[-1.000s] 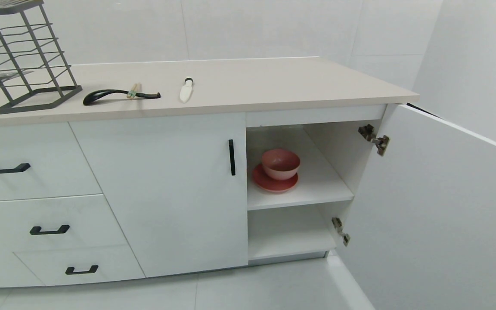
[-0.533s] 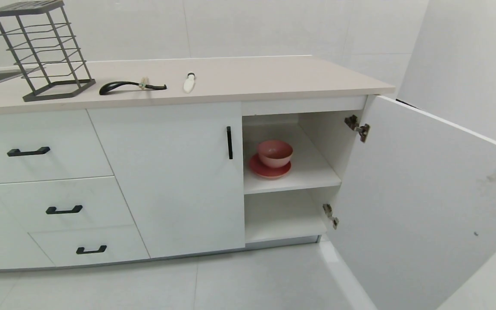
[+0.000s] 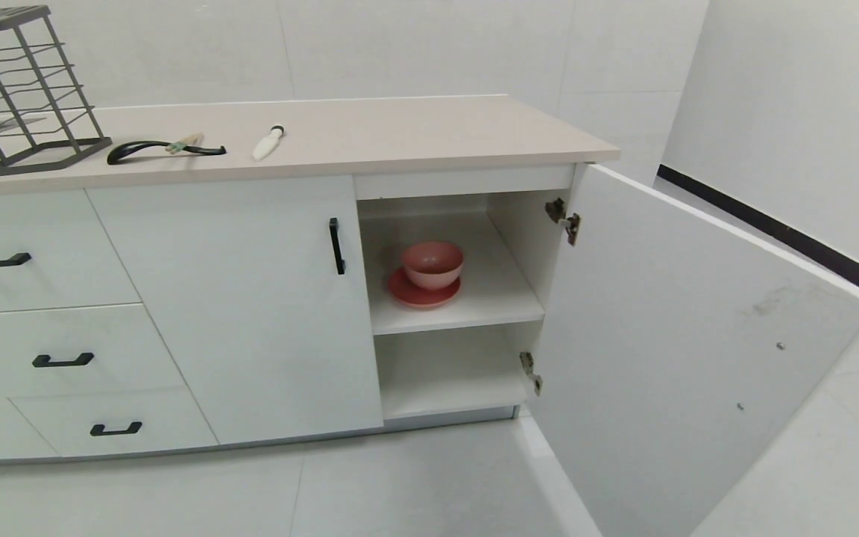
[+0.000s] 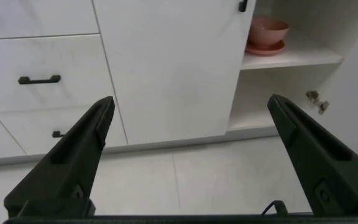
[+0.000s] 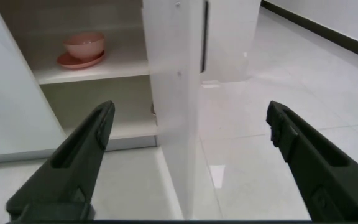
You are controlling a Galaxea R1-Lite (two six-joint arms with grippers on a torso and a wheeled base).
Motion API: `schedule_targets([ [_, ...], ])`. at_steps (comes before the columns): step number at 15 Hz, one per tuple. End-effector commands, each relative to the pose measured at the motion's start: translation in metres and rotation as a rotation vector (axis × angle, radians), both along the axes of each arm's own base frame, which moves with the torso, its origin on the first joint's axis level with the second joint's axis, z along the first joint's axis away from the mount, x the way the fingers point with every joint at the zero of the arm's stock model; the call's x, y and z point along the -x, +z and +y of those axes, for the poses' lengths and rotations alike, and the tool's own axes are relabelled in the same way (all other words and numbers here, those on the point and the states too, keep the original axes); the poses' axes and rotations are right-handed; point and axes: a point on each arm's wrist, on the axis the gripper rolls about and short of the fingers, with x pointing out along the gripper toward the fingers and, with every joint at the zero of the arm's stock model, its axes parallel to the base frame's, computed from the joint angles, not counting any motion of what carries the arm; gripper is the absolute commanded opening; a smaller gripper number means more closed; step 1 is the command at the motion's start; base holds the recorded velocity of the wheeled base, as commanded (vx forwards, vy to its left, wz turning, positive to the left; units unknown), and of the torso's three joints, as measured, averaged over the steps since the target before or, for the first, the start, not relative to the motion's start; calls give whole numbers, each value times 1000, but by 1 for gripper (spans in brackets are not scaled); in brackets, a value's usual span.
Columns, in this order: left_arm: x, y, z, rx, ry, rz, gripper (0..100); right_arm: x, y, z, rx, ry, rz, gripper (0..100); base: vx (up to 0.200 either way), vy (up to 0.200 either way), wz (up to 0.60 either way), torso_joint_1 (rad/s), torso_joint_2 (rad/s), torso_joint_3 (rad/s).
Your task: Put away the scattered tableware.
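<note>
Camera shifted, black spoon [image 3: 165, 146] lies along counter [image 3: 400, 134], scoop toward rack [image 3: 45, 156]

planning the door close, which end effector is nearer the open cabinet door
Right. The right end effector faces the open cabinet door edge-on, close; the left end effector faces the closed door, farther off.

Blk tapered jaws — L+R

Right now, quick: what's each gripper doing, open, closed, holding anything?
Left gripper: open, holding nothing.
Right gripper: open, holding nothing.
</note>
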Motion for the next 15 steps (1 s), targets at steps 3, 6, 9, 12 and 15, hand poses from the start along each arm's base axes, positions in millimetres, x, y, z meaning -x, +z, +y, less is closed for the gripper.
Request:
schedule_targets([
  [3,0,0,0,0,0,-1,100,0,0,0,0,1,0,0,0,-200,0,2,1,1],
  [6,0,0,0,-1,5,-1,100,0,0,0,1,1,-1,0,-200,-67,0,4,2,9],
  [9,0,0,0,-3,3,-1,100,0,0,0,3,2,-3,0,-67,0,0,2,1,2],
  [12,0,0,0,-3,3,-1,100,4,19,1,47,39,-110,0,0,0,0,0,0,0],
  [15,0,0,0,-3,3,-1,100,-36,149,5,-28,230,-195,0,0,0,0,0,0,0],
])
